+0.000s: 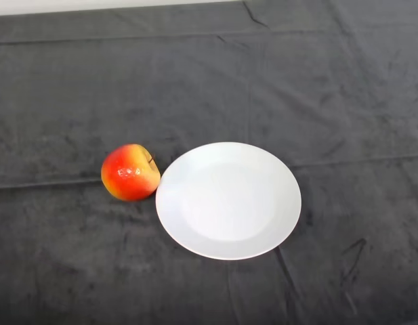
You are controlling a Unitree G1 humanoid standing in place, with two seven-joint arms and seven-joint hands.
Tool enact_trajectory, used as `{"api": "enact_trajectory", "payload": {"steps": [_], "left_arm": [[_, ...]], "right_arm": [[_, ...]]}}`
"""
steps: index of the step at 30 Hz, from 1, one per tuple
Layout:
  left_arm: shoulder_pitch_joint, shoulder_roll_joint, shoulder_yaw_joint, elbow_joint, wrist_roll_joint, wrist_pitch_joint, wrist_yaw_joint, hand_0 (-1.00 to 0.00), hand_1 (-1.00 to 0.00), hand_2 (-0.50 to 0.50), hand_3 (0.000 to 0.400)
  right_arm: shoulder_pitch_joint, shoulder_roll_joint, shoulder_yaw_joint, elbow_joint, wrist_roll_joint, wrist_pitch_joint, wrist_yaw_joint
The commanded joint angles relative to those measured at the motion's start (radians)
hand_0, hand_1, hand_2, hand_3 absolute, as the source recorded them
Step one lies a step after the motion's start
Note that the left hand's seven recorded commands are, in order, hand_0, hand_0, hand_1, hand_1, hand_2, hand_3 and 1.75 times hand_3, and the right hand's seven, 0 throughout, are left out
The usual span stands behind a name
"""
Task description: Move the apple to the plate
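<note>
A red-and-yellow apple (130, 172) sits on the dark cloth (209, 81) that covers the table, just to the left of a round white plate (228, 200), in this downward look from the head camera. The apple rests on the cloth itself and not on the plate; its right side comes very close to the plate's left rim, though whether the two actually touch cannot be told from this angle. The fruit is mostly red, shading to yellow along its lower and right-hand parts, with a bright glint on its upper face, and its stem end is tipped toward the far right. The plate lies flat near the middle of the scene, slightly toward the near side, its shallow centre showing plain white with nothing on it. The cloth is dark grey and wrinkled, with long creases running from left to right across the far half, another crease passing behind the apple and plate, and a few shorter folds near the plate's near-right edge. A thin pale strip shows along the far edge, beyond the cloth at the upper left. Apple and plate are the only objects lying on the cloth.
</note>
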Motion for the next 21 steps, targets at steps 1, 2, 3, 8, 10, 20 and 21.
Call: {"api": "enact_trajectory", "payload": {"steps": [1, 2, 3, 8, 10, 20, 21], "left_arm": [[0.004, -0.006, 0.000, -0.001, 0.037, 0.002, 0.005, 0.00, 0.00, 0.00, 0.000], [0.003, -0.006, 0.000, -0.001, 0.037, 0.002, 0.005, 0.00, 0.00, 0.00, 0.000], [0.003, -0.006, 0.000, -0.001, 0.038, 0.003, 0.004, 0.00, 0.00, 0.00, 0.000], [0.003, -0.005, 0.001, -0.001, 0.040, 0.004, 0.002, 0.00, 0.00, 0.00, 0.000], [0.002, -0.005, 0.001, -0.001, 0.041, 0.004, 0.001, 0.00, 0.00, 0.00, 0.000], [-0.007, -0.004, -0.003, 0.004, 0.045, 0.024, -0.026, 0.00, 0.00, 0.00, 0.000], [-0.008, -0.003, -0.003, 0.004, 0.045, 0.026, -0.031, 0.00, 0.00, 0.00, 0.000]], "right_arm": [[-0.042, -0.017, 0.0110, -0.029, 0.0034, -0.003, 0.0126], [-0.042, -0.017, 0.0110, -0.029, 0.0034, -0.003, 0.0126], [-0.042, -0.017, 0.0110, -0.029, 0.0034, -0.003, 0.0126], [-0.042, -0.017, 0.0110, -0.029, 0.0034, -0.003, 0.0126], [-0.042, -0.017, 0.0110, -0.029, 0.0034, -0.003, 0.0126], [-0.042, -0.017, 0.0110, -0.029, 0.0034, -0.003, 0.0126], [-0.042, -0.017, 0.0110, -0.029, 0.0034, -0.003, 0.0126]]}}
